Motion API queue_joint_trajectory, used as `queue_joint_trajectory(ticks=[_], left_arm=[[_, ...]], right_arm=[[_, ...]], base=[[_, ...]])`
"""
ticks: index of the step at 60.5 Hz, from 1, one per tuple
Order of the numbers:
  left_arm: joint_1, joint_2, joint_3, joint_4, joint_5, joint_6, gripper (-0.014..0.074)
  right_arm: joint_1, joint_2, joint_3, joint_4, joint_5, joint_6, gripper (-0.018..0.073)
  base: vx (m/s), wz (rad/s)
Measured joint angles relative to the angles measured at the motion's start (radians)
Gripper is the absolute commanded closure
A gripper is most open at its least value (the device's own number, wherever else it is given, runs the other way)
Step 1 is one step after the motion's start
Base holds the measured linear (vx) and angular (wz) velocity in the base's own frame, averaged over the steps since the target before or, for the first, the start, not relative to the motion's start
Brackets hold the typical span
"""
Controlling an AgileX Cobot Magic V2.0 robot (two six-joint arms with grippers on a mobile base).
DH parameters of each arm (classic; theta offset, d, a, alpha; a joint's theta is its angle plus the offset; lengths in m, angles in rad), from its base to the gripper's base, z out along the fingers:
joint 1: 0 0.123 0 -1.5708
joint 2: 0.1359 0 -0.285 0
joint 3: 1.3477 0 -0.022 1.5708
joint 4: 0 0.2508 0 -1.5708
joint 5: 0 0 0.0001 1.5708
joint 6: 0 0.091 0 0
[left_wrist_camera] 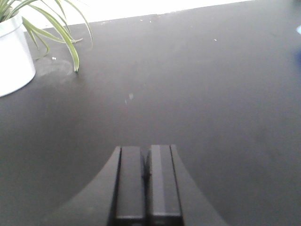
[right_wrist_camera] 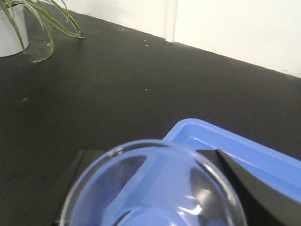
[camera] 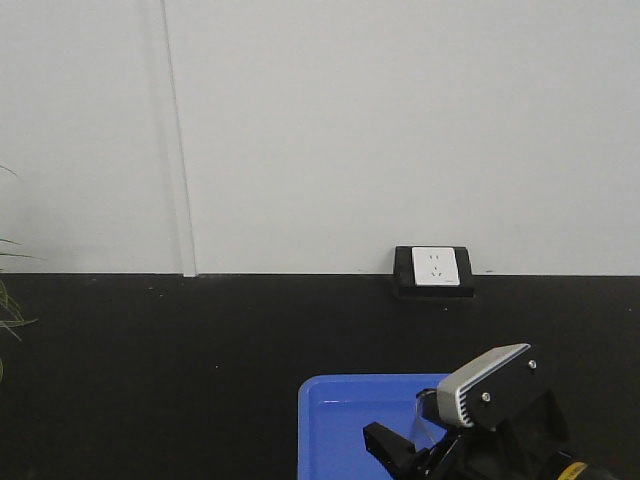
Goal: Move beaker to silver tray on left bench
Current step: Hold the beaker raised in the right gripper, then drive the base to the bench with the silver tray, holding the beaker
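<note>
Gripping the beaker [right_wrist_camera: 155, 193] from both sides, the right gripper [right_wrist_camera: 151, 165] appears closed on the clear glass: the right wrist view shows the round rim filling the six o'clock part of the frame, with a dark finger at eight o'clock and another at four o'clock of it. The beaker looks empty and hangs partly over the near corner of the blue tray [right_wrist_camera: 244, 146], which lies toward four o'clock in that view and at six o'clock in the front view. The left gripper [left_wrist_camera: 146, 165] has its fingers pressed together on nothing, poised above the bare black bench [left_wrist_camera: 197, 94], with a potted plant [left_wrist_camera: 14, 52] off at ten o'clock. The silver tray shows in no view, so the carry probably has far to go, and most of the risk lies there. Smooth glass held by two narrow fingers can slide or tilt if the arm swings fast or stops hard, and a drop onto the hard worktop would likely break it. Squeezing harder to prevent this could crack the thin wall. I cannot tell how high the base sits above the blue tray's raised edge, so a low sideways sweep might clip that rim and knock the beaker askew. Because the glass is nearly invisible, misjudging its base height at set-down is another likely fault, as is brushing the plant's leaves near ten o'clock.
</note>
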Motion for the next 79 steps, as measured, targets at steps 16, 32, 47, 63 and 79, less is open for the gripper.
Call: queue_joint_trajectory(ticks=[16, 32, 47, 63, 79], left_arm=[[0.0, 0.0, 0.0, 0.0, 0.0, 0.0, 0.0595], [0.0, 0.0, 0.0, 0.0, 0.0, 0.0, 0.0595], [0.0, 0.0, 0.0, 0.0, 0.0, 0.0, 0.0595], [0.0, 0.0, 0.0, 0.0, 0.0, 0.0, 0.0595], [0.0, 0.0, 0.0, 0.0, 0.0, 0.0, 0.0595]], right_arm=[[0.0, 0.0, 0.0, 0.0, 0.0, 0.0, 0.057], [0.0, 0.0, 0.0, 0.0, 0.0, 0.002, 0.057], [0.0, 0.0, 0.0, 0.0, 0.0, 0.002, 0.0571], [0.0, 0.0, 0.0, 0.0, 0.0, 0.003, 0.0571], [0.0, 0.0, 0.0, 0.0, 0.0, 0.003, 0.0571]], base=[[-0.24, -0.04], [-0.29, 0.02], [-0.32, 0.11], [-0.34, 0.05], [-0.35, -0.02]])
